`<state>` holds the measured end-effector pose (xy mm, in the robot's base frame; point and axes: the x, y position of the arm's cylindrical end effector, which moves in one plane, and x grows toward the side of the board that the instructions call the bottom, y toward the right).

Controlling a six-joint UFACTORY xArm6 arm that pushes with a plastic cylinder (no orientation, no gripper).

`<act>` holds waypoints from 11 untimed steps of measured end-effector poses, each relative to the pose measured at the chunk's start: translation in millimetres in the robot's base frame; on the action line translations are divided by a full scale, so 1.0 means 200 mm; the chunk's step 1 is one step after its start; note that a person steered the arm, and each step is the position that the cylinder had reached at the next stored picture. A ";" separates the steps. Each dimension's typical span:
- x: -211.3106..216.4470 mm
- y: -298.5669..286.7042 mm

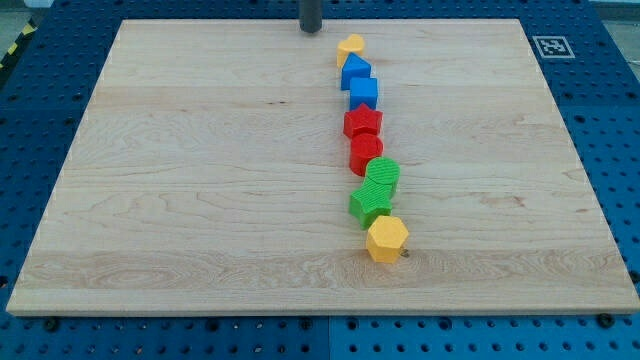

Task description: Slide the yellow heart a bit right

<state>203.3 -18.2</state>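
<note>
The yellow heart (pixel 350 46) lies near the view's top, at the upper end of a line of blocks. My tip (pixel 311 30) rests on the board just left of and slightly above the heart, a small gap apart from it. Below the heart the line runs down: a blue block (pixel 355 71), a blue cube (pixel 363 92), a red star (pixel 363 122), a red block (pixel 366 152), a green block (pixel 382 176), a green star (pixel 371 204) and a yellow hexagon (pixel 386 239).
The wooden board (pixel 180 180) lies on a blue perforated table (pixel 620 120). A black-and-white marker tag (pixel 551 46) sits at the board's top right corner.
</note>
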 end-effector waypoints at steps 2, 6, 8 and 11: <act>0.03 0.00; 0.17 0.15; 0.38 0.25; 0.41 0.65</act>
